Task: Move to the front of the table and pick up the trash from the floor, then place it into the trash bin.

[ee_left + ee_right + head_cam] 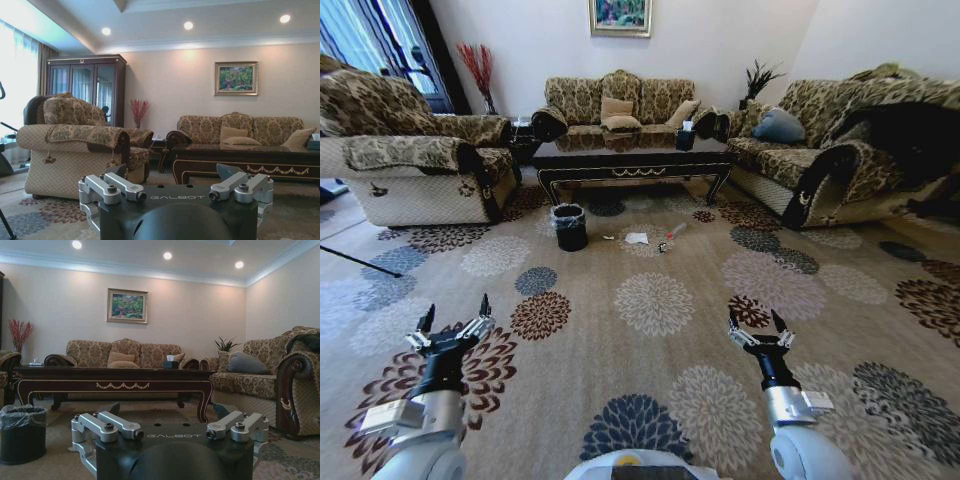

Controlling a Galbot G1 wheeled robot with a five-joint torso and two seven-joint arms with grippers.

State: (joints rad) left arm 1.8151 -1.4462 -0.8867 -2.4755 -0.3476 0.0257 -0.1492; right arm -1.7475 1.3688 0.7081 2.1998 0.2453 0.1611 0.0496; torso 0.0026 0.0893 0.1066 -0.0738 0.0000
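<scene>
Our left gripper and right gripper point forward, wide open and empty, well above the carpet. Far ahead, the trash lies on the floor beside the trash bin, before the table.

— What's the room like?
— Cream walls, a painting at 12 o'clock above a patterned sofa. Matching sofas at 10 and 2.
— Floor?
— Beige carpet with flower medallions. Recessed ceiling lights glow; a curtained window sits at 10.
</scene>
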